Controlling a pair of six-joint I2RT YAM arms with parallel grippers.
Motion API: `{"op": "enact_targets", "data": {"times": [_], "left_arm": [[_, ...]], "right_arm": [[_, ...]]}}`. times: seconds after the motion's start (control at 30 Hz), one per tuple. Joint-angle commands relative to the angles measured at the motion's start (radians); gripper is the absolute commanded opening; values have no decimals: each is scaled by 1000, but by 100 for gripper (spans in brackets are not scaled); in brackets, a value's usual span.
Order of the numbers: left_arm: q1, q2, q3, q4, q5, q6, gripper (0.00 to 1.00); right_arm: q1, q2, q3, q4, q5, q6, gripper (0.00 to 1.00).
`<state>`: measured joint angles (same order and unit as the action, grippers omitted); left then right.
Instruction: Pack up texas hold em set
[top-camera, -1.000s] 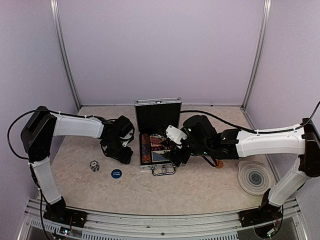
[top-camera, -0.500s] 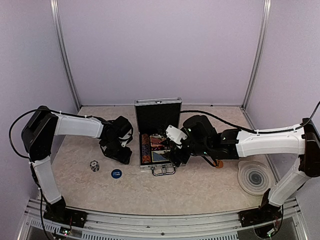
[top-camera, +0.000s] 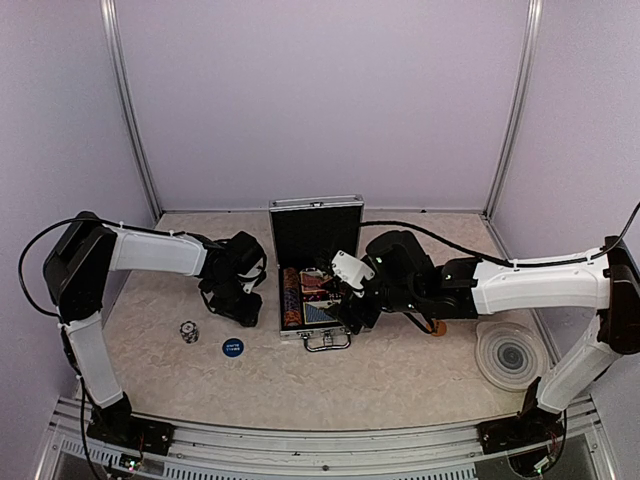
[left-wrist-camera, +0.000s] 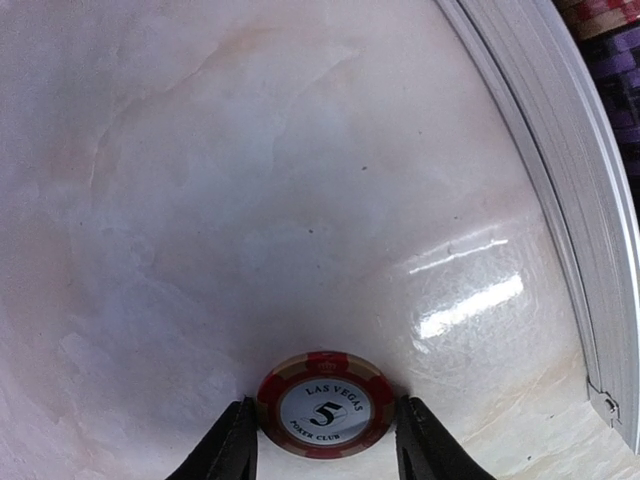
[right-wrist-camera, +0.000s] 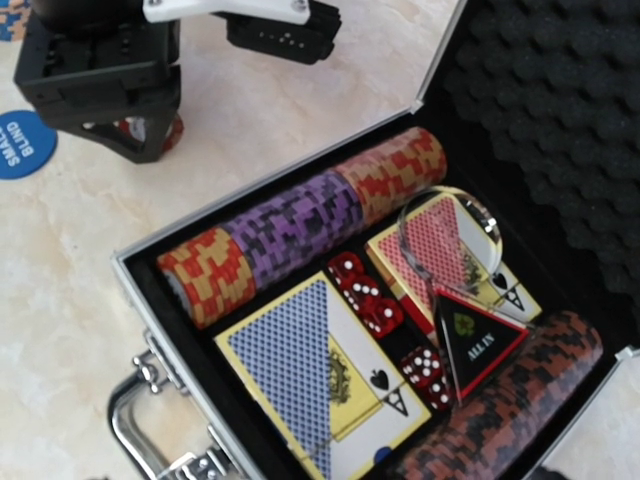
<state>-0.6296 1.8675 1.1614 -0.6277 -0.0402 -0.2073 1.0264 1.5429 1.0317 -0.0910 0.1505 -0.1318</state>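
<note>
Chip (left-wrist-camera: 325, 402) sits between left gripper (left-wrist-camera: 325, 432) fingers, grip unclear; right gripper (top-camera: 338, 298) gapes over case (right-wrist-camera: 560, 120).

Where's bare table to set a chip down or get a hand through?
Widest: the near strip of table between the case handle and the grey coaster. Also back left, behind the left arm. Crowded: left of the case, with the left gripper, red chip and blue button.

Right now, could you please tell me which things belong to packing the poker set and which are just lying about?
Job in hand: aluminium case, red 5 chip, blue small-blind button, chip rows, blue card deck, red dice, All In triangle.
Lying about: grey ringed coaster.
</note>
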Motion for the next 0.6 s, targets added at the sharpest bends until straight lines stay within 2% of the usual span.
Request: {"op": "enact_targets", "data": {"times": [0.0, 0.2, 0.57], "left_arm": [[-2, 45, -15, 17, 59, 12, 45], [-2, 47, -16, 19, 71, 12, 35], [-2, 22, -6, 8, 59, 9, 35]], "right_arm": [[-3, -6, 24, -14, 0, 5, 90], [-4, 1, 28, -17, 3, 0, 90], [-5, 17, 41, -21, 3, -4, 90]]}}
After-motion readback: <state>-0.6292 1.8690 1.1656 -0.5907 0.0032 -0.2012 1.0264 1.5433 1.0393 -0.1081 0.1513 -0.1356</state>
